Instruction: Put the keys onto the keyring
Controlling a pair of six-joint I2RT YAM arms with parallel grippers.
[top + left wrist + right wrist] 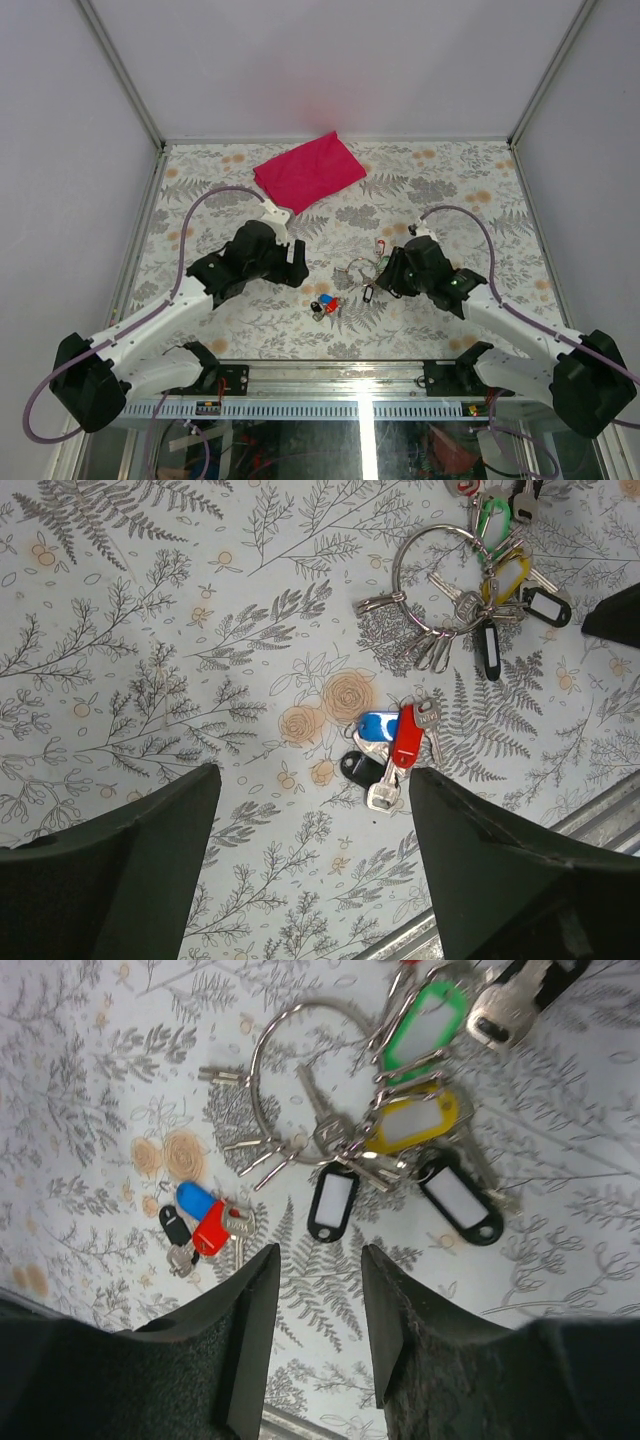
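1. Near the middle of the bench [200, 200], toward its front edge, the keys [325, 305] lie loose in a small heap at about 7 o'clock from the keyring [365, 270]; neither is threaded on yet
2. Above them the left hand [312, 780] hangs with its jaws wide apart and empty. In its own camera the heap sits at 1 o'clock, just past the fingertips, which looks like a line-up for a pick
3. The red key [405, 735] lies across the blue key [378, 725], so it is probably the easier one to lift first
4. The right hand [320, 1255] has its jaws partly apart with nothing between them. It hovers at 4 o'clock of the ring, likely to steady or lift it for threading
5. The keyring lies flat with its tags [410, 1125] fanned toward 4 o'clock in the right wrist view, leaving the 11 o'clock arc bare (the likelier spot to work a key on)
6. A magenta cloth [308, 170] lies well apart at 11 o'clock and seems to play no part
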